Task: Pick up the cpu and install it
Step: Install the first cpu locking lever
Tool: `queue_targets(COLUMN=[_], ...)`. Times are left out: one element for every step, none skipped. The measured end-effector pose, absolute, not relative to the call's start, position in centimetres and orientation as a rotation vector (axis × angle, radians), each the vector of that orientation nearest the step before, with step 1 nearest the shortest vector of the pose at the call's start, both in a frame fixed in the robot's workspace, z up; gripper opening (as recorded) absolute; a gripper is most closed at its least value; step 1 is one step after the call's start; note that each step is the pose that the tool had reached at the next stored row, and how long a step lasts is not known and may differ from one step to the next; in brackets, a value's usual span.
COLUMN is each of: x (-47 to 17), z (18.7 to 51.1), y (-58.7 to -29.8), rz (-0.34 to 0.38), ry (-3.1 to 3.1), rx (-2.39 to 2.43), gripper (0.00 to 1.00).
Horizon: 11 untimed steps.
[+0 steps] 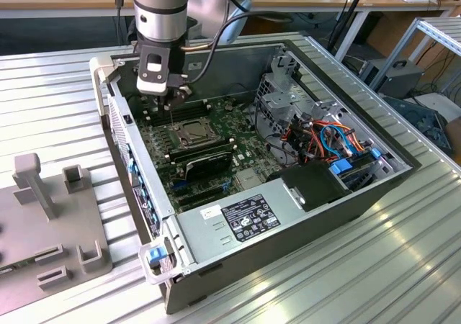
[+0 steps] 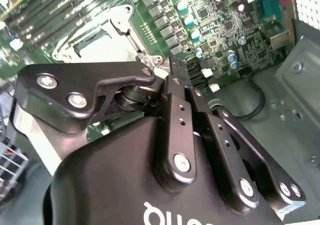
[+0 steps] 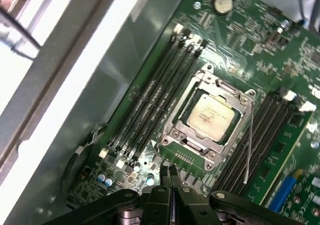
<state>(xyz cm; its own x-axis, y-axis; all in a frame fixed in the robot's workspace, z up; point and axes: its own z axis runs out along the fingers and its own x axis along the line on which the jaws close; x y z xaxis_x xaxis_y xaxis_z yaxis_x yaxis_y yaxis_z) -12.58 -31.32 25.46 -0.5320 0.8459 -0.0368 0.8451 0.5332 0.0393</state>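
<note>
The cpu (image 3: pixel 210 112) is a small silver-grey square lying flat inside the metal socket frame (image 3: pixel 176 131) on the green motherboard (image 1: pixel 241 119). In the exterior view the cpu (image 1: pixel 193 129) sits in the middle of the board. My gripper (image 1: pixel 173 99) hangs just above the board, beside the socket on the side toward the case's back wall. Its black fingers (image 3: pixel 173 174) are pressed together with nothing between them. In the second wrist view the gripper (image 2: pixel 176 64) points down next to the socket frame (image 2: pixel 120 22). A thin wire lever (image 3: pixel 248 145) stands beside the socket.
The open computer case (image 1: pixel 238 277) lies on a ribbed metal table. Memory slots (image 3: pixel 160 95) run beside the socket. A long black card (image 1: pixel 209 162), a drive cage (image 1: pixel 284 101), coloured cables (image 1: pixel 331 140) and the power supply (image 1: pixel 245 216) crowd the case. A grey fixture (image 1: pixel 43 216) sits at the exterior view's left.
</note>
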Motion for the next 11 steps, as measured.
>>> queue_targets(x=[-12.58, -12.58, -12.58, -12.58, -12.58, -12.58, -12.58, -12.58, -12.58, -12.58, -12.58], z=[25.44, 25.42, 25.40, 25.39, 25.37, 25.35, 25.34, 25.32, 25.29, 25.27, 25.24], y=[-31.32, -31.33, -31.33, -31.33, -31.32, -31.33, -31.33, -31.32, -31.33, -31.33, -31.33], rz=[0.027, 0.028, 0.028, 0.029, 0.030, 0.031, 0.032, 0.032, 0.034, 0.035, 0.036], ry=[2.721, 2.740, 2.753, 2.768, 2.781, 2.802, 2.813, 2.827, 2.846, 2.867, 2.888], rx=[1.465, 1.429, 1.404, 1.375, 1.350, 1.307, 1.283, 1.253, 1.210, 1.159, 1.108], gripper=[0.11, 0.11, 0.11, 0.11, 0.11, 0.11, 0.11, 0.11, 0.11, 0.11, 0.11])
